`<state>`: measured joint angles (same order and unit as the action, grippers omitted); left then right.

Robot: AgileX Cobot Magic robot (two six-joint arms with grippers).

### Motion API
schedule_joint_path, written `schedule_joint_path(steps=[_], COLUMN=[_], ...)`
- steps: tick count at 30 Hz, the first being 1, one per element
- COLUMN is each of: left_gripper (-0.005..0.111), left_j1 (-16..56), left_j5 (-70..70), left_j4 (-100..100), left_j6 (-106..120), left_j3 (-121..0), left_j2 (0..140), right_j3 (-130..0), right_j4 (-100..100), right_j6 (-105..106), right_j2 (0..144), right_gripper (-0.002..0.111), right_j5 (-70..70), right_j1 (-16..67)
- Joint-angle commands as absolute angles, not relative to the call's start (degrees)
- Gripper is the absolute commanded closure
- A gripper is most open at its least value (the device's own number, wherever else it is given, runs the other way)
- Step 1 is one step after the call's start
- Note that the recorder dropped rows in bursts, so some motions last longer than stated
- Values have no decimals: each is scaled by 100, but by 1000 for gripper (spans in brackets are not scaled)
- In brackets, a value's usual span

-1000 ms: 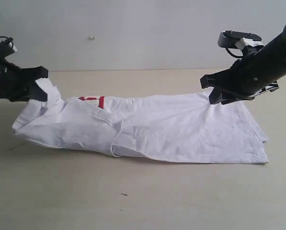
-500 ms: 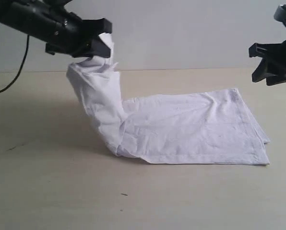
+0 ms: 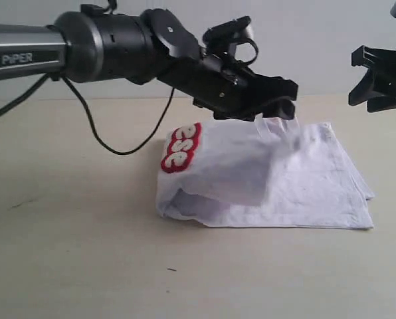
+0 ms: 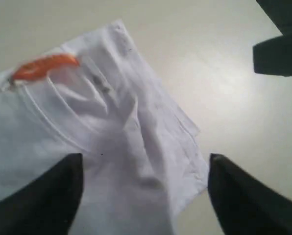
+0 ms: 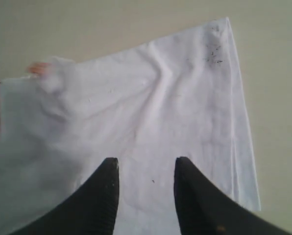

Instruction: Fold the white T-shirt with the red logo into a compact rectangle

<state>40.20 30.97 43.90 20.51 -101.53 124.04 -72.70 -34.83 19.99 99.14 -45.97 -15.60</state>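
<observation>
At the left fold of the white T-shirt (image 3: pixel 304 189) the red logo (image 3: pixel 179 147) is seen, turned upward. The shirt lies doubled over, right of the middle of the worktop (image 3: pixel 65 252). Above its far edge the left gripper (image 3: pixel 282 106) is held with fingers spread wide, nothing pinched; the orange neck tag (image 4: pixel 44 66) is seen beneath it. At the far right the right gripper (image 5: pixel 147 166) is raised, fingers parted and empty.
</observation>
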Motion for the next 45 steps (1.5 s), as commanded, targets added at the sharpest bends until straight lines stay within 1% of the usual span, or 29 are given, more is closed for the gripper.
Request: schedule_joint_path(steps=[1, 2, 5, 8, 9, 11, 12, 14, 20, 21, 26, 30, 33, 35, 37, 41, 42, 43, 44, 45], left_gripper=[32, 36, 44, 54, 61, 70, 72, 71, 71, 71, 71, 72, 72, 72, 72, 72, 72, 72, 72, 72], left_j1=[4115, 4080, 3829, 3555, 3475, 3437, 3395, 3269, 2949, 2903, 2719, 2641, 2641, 2628, 2630, 2630, 2630, 2630, 2630, 2630], left_j5=[3029, 3122, 3551, 4132, 4319, 4249, 4135, 3845, 3568, 3553, 3338, 3069, 3035, 3035, 3008, 2961, 2957, 2969, 3016, 3041], left_j4=[4357, 4309, 4046, 3085, 2444, 1603, 1413, 1389, 1401, 1401, 1401, 1401, 1411, 1411, 1411, 1400, 1400, 1400, 1400, 1400], left_j6=[2060, 2049, 1940, 1280, 926, 558, 544, 544, 657, 713, 748, 773, 866, 866, 894, 894, 894, 894, 894, 894], left_j3=[-10531, -10616, -10657, -10657, -10629, -10338, -10125, -9701, -8982, -8912, -8647, -8445, -8356, -8353, -8353, -8353, -8353, -8353, -8353, -8353], left_j2=[12465, 12405, 12080, 11845, 11696, 11400, 11182, 10852, 10464, 10453, 10453, 10453, 10453, 10453, 10453, 10453, 10453, 10453, 10453, 10453], right_j3=[-7296, -7296, -7225, -6859, -6784, -6769, -6780, -6780, -6780, -6780, -6780, -6792, -6792, -6792, -6792, -6792, -6792, -6792, -6792, -6792], right_j4=[-3645, -3645, -3827, -3820, -3687, -3635, -3692, -3843, -4502, -4502, -4019, -4011, -4036, -4040, -4027, -4052, -4080, -4080, -4096, -4108], right_j6=[2153, 2153, 2391, 2584, 2584, 2544, 2544, 2699, 3322, 3293, 2815, 2736, 2736, 2800, 2843, 2993, 3118, 3150, 3150, 3150], right_j2=[9877, 9877, 9899, 10072, 10240, 10681, 10923, 11287, 11684, 11712, 11736, 11818, 11998, 12039, 11931, 11716, 11716, 11789, 11906, 11958], right_gripper=[70, 70, 70, 70, 70, 70, 70, 70, 70, 69, 57, 56, 57, 60, 72, 86, 86, 82, 75, 72], right_j5=[-4724, -4818, -5030, -4851, -4840, -5028, -5071, -4776, -3788, -3632, -3144, -3128, -3178, -3178, -3178, -3285, -3379, -3552, -3621, -3621], right_j1=[-1564, -1564, -1503, -1465, -1465, -1465, -1396, -1203, -695, -695, -742, -729, -695, -695, -695, -695, -695, -695, -695, -695])
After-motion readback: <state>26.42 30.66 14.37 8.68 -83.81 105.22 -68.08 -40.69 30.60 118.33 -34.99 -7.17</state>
